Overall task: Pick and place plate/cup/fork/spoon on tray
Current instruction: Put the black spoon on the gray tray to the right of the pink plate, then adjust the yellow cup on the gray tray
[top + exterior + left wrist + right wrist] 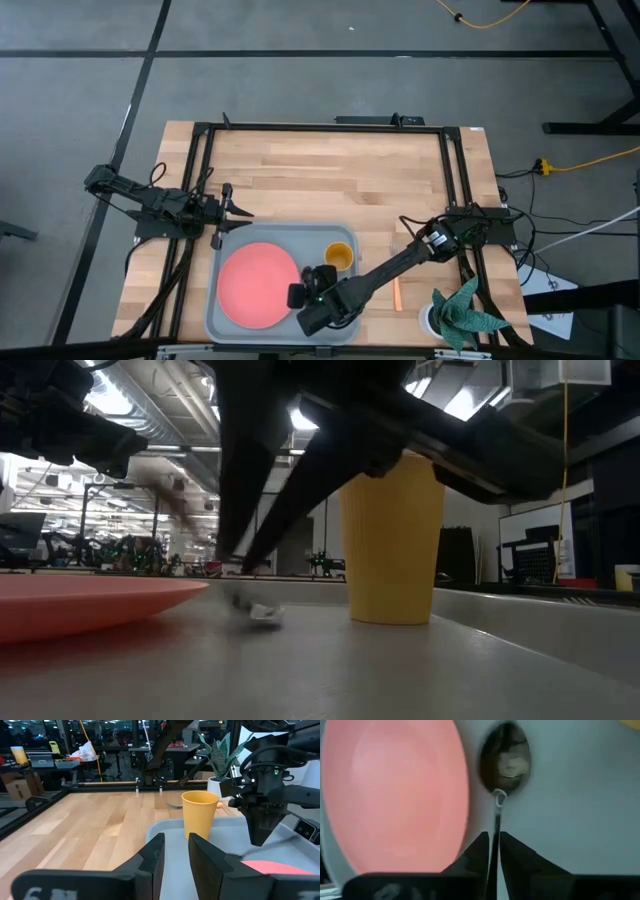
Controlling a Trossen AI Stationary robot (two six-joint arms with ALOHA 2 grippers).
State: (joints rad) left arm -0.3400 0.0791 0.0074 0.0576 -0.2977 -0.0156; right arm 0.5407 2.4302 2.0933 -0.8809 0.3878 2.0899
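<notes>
Spoon (505,760) being let go at its thin handle by the right gripper (492,851), over the tray (580,795). Light, stiff, slippery, I'd say. Left gripper (175,852) waits, slightly parted.

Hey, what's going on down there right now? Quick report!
Right gripper over the tray, jaws opening around the spoon beside the plate. Left gripper waits at the tray's edge. Fork on the table.
</notes>
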